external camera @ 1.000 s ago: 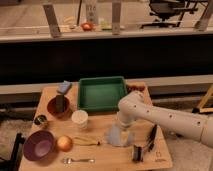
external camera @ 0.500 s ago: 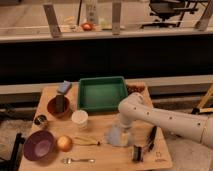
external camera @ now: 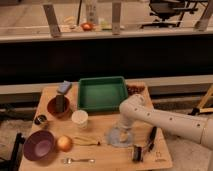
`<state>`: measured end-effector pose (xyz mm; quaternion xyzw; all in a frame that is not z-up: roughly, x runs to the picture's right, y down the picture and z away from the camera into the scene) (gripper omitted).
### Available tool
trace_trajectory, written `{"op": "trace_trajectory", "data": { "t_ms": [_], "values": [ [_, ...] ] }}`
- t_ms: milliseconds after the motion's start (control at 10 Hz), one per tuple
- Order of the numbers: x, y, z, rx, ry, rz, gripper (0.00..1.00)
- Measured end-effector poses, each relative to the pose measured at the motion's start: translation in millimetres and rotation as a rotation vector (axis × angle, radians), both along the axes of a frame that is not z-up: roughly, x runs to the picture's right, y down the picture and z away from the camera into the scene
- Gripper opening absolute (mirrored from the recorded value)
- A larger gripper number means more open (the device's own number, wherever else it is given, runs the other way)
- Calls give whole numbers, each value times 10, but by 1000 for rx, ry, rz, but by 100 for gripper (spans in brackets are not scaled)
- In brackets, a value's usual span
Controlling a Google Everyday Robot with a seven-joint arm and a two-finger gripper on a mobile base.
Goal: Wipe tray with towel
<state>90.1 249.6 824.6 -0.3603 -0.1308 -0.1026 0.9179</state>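
A green tray (external camera: 102, 93) sits at the back middle of the wooden table (external camera: 95, 150). A grey towel (external camera: 120, 136) lies crumpled on the table in front of the tray, to the right. My white arm reaches in from the right and bends down over the towel. My gripper (external camera: 124, 131) points down onto the towel and is mostly hidden by the arm and the cloth.
A white cup (external camera: 79, 119), a brown bowl (external camera: 59, 106) with a dark object, a purple bowl (external camera: 38, 145), an orange (external camera: 64, 143), a fork (external camera: 77, 160), a blue sponge (external camera: 64, 87), a small dark jar (external camera: 40, 120) and black tools (external camera: 144, 147) lie around.
The arm has shifted slightly over the towel; the towel stays in nearly the same spot on the table.
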Motion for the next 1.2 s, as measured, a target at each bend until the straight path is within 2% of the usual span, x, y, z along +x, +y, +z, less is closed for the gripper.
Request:
{"op": "trace_trajectory", "data": {
  "t_ms": [300, 700, 1200],
  "values": [
    [19, -11, -26, -3, 1, -3, 1],
    [-29, -124, 36, -5, -23, -24, 0],
    [31, -346, -103, 23, -31, -29, 0]
  ]
}}
